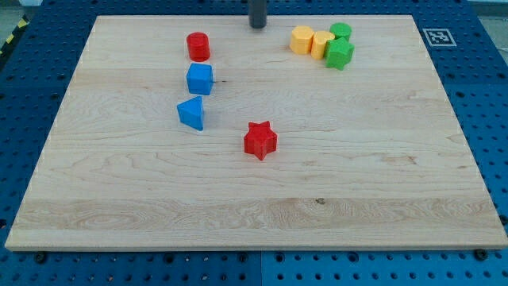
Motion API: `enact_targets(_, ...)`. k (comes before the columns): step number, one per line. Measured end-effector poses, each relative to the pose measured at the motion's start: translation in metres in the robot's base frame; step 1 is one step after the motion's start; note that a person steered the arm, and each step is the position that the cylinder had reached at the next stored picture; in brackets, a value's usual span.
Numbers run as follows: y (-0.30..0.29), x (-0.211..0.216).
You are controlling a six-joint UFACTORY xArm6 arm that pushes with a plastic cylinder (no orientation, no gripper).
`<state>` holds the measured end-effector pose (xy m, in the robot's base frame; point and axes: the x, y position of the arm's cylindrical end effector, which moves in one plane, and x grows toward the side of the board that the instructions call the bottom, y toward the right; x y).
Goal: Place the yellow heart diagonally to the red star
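The red star [259, 140] lies near the middle of the wooden board [381, 183]. Two yellow blocks sit at the view's top right: one [302, 39] on the left and one [321, 44] beside it; I cannot tell which is the heart. My tip [258, 25] is at the view's top centre, left of the yellow blocks and apart from them, far above the red star.
A green round block [341, 32] and a green star-like block [340, 54] touch the yellow pair on the right. A red cylinder [198, 46], a blue cube [200, 79] and a blue triangular block [191, 113] stand in a column at the left.
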<state>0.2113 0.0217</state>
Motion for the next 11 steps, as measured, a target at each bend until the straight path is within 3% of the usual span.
enact_targets(2,0.073,0.027)
enact_targets(6,0.102,0.164)
enact_targets(8,0.083,0.173)
enact_targets(10,0.099,0.225)
enact_targets(11,0.094,0.196)
